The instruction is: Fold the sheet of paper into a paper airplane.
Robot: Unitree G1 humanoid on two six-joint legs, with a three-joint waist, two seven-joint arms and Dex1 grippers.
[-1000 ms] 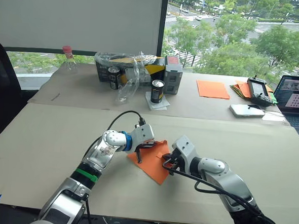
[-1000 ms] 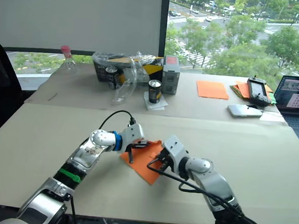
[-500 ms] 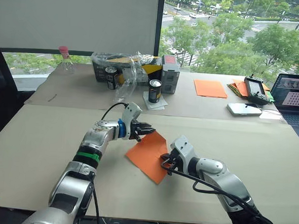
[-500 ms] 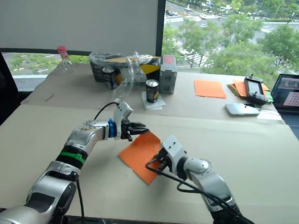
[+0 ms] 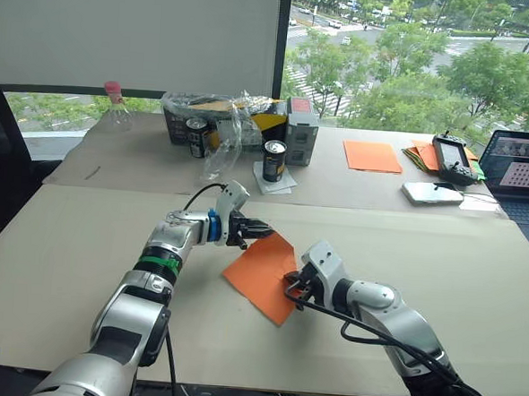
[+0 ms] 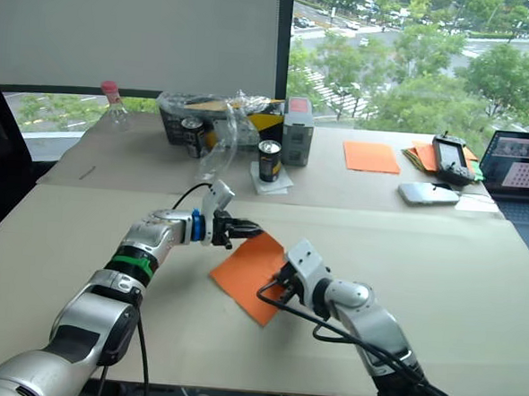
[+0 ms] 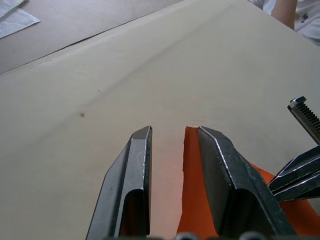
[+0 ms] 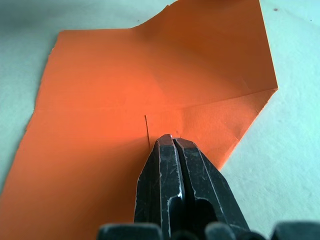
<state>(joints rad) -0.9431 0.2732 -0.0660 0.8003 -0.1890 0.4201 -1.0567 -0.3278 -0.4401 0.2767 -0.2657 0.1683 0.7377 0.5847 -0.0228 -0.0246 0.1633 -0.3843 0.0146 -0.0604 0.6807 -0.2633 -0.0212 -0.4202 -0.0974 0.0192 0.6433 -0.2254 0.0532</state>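
Beside a city-view window, on a tan table (image 5: 440,272), the clenched right gripper (image 5: 293,287) pins the sheet of paper (image 5: 262,275) while the parted left gripper (image 5: 255,229) straddles its far corner, seemingly ready to pinch and fold it inward.

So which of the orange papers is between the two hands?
The creased sheet of paper on the near table; the smooth orange sheet and the paper pile lie far back.
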